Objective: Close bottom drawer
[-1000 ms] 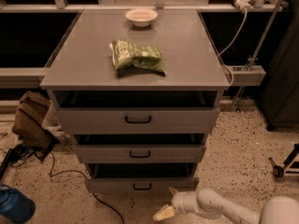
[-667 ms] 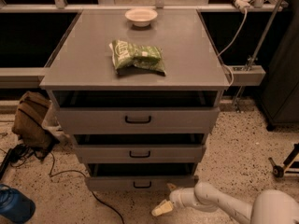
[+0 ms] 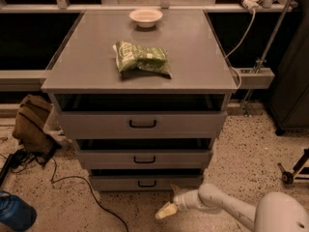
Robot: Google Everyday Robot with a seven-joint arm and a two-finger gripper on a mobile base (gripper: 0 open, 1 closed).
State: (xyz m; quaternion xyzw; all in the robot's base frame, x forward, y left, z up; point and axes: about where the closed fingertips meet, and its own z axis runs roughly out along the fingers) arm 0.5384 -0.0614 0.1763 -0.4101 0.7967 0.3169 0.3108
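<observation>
The grey metal cabinet (image 3: 140, 71) has three drawers, all pulled out a little. The bottom drawer (image 3: 116, 182) is the lowest, a shallow grey front with a small black handle (image 3: 147, 183). It stands slightly open, with a dark gap above it. My gripper (image 3: 165, 210) is low near the floor, just in front of and a little right of the bottom drawer's front, touching it. The white arm (image 3: 217, 204) reaches in from the lower right.
A green snack bag (image 3: 141, 58) and a white bowl (image 3: 146, 17) lie on the cabinet top. A brown bag (image 3: 31, 124), black cables (image 3: 67, 180) and a blue object (image 3: 14, 214) are on the floor at left. A wheeled stand (image 3: 294, 168) is at right.
My gripper has moved left and slightly toward the bottom drawer front. The bottom drawer has moved in a little; the other drawers have not moved.
</observation>
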